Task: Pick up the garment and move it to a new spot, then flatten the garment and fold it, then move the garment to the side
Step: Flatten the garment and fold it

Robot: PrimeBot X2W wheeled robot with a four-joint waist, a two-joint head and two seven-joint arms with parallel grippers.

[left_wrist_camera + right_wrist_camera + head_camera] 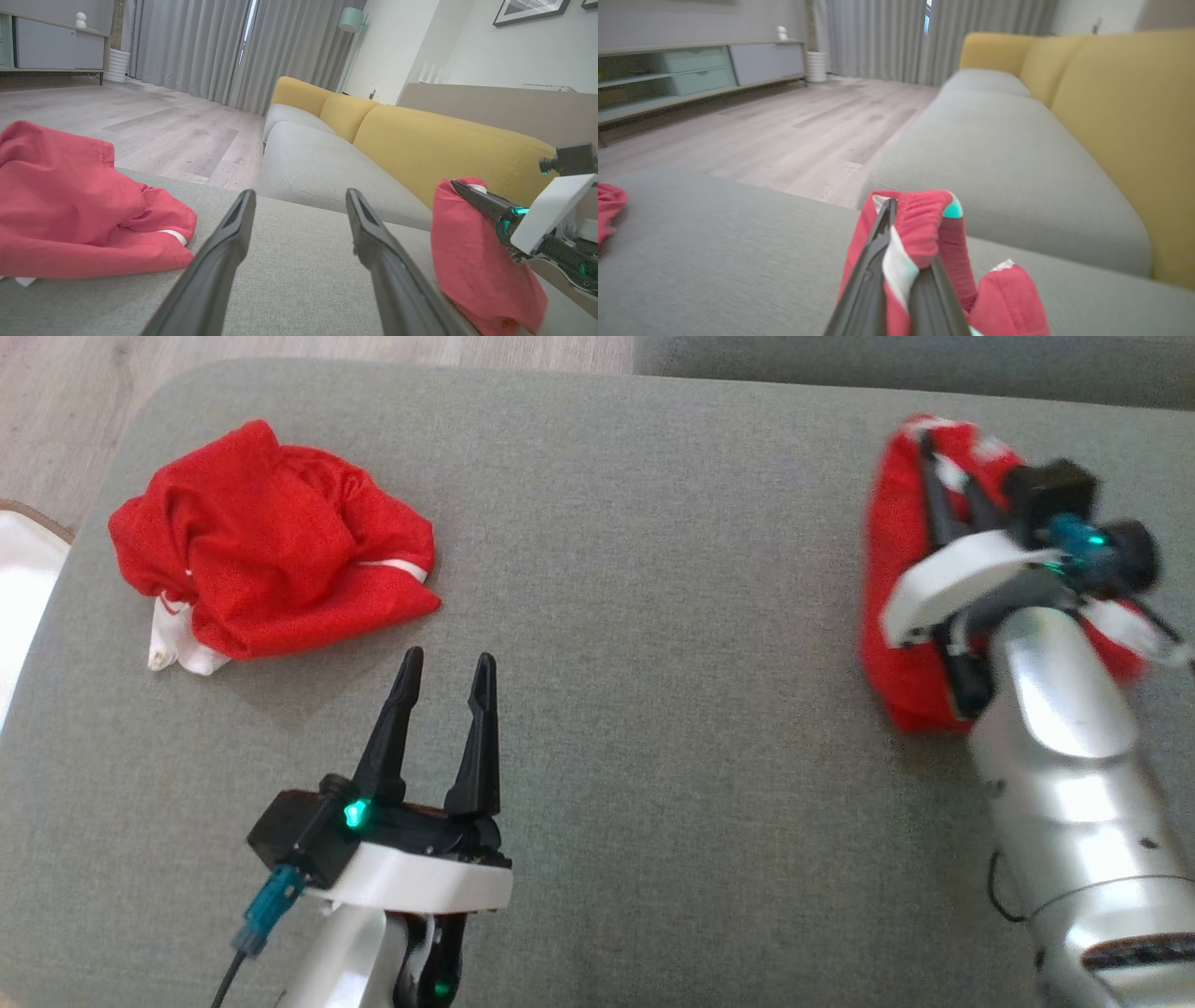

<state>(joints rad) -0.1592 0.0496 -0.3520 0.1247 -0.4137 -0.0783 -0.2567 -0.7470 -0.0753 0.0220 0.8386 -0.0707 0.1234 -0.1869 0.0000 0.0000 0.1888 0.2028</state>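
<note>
The right tool (890, 205) is shut tight on the garment (896, 569). It pinches the stretchy edge at the top of the red bunch. The garment sits at 2 o'clock in the head view, on the far right part of the grey seat (653, 616). The bunch looks long from 12 o'clock to 6 o'clock.

The left tool (448, 672) has its fingers wide apart and holds nothing. It points to 12 o'clock. From it, the garment is well apart, out at 2 o'clock. So the right arm is the near one, and I think it should do the lift.

The other red cloth (271, 541) lies at 10 o'clock, near the left tool. There is bare seat between the two red things, at 9 o'clock from the garment. That looks like a good new spot.
</note>
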